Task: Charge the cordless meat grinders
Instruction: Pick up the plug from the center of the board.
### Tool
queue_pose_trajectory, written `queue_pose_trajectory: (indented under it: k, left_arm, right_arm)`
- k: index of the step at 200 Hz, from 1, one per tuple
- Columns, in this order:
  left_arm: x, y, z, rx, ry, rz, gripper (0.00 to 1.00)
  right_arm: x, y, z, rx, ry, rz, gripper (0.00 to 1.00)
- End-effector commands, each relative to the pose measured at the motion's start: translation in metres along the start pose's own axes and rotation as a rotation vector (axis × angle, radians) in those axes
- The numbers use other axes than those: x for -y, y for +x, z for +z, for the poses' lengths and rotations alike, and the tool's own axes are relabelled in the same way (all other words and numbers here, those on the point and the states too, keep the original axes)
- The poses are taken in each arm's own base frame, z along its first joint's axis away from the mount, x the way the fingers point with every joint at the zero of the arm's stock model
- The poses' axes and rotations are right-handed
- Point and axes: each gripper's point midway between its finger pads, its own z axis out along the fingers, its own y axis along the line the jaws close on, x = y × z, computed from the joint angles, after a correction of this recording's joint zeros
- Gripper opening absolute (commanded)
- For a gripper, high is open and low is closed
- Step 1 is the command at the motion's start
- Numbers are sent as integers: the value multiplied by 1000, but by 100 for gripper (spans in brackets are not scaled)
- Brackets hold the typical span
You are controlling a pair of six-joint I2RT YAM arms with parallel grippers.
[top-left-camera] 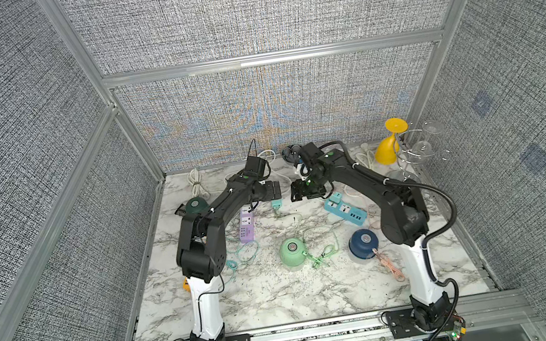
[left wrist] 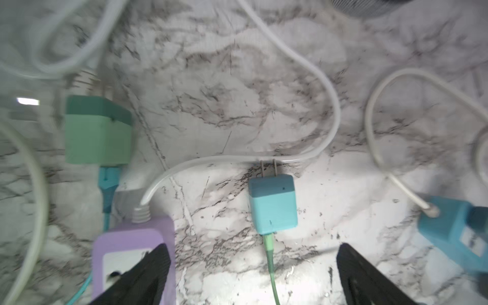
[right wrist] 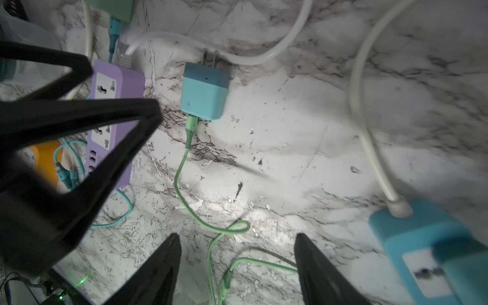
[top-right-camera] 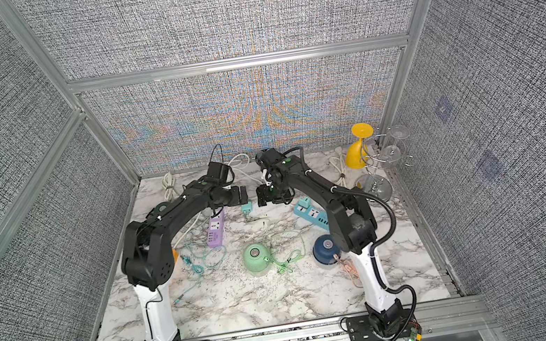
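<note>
Both top views: bright, even, sharp; moiré colour bands on woven back wall [top-left-camera: 270, 113]. Wrist views dimmer: hot spot on marble tabletop [left wrist: 298, 264] near teal charger [left wrist: 273, 204], falloff further out; blue power strip [left wrist: 454, 237] smeared, green charger [left wrist: 97, 132] soft.

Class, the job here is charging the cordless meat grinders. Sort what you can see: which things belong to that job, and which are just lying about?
Belongs to the job: dark green grinder, mint green grinder, navy blue grinder, teal plug adapter, purple power strip, blue power strip.

Just lying about: yellow goblet, clear wine glasses.
</note>
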Motion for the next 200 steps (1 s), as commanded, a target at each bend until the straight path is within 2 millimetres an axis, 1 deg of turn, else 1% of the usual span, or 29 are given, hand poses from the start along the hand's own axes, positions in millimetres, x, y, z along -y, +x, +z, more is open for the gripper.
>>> queue_pose_trajectory:
  k: [1,14,29,49,64,99,128,149,165,200]
  left_arm:
    - [-5,26,15,-142,-66,41,99]
    - [-1,30,23,-163,-72,41,99]
    - [7,31,28,-161,-83,55,99]
    - [17,30,36,-164,-86,58,99]
    - [12,31,43,-179,-140,58,98]
    - [7,34,61,-205,-198,50,88]
    - [10,35,72,-216,-198,35,78]
    - [14,33,73,-219,-200,36,76]
    - [16,36,74,-228,-207,45,74]
    - [14,37,72,-227,-215,41,72]
  right_arm:
    - [-2,-4,-19,68,4,1,71]
    - [-4,2,-25,73,-6,-2,71]
    - [-7,8,-31,81,-27,-1,71]
    - [-9,15,-32,83,-51,-1,71]
    - [-10,20,-32,79,-60,-4,71]
    - [-11,27,-36,82,-76,-14,71]
    - [-13,30,-43,96,-90,-24,71]
    - [-13,32,-46,101,-88,-29,71]
    - [-12,32,-49,105,-84,-34,71]
    - [-13,32,-49,110,-95,-28,71]
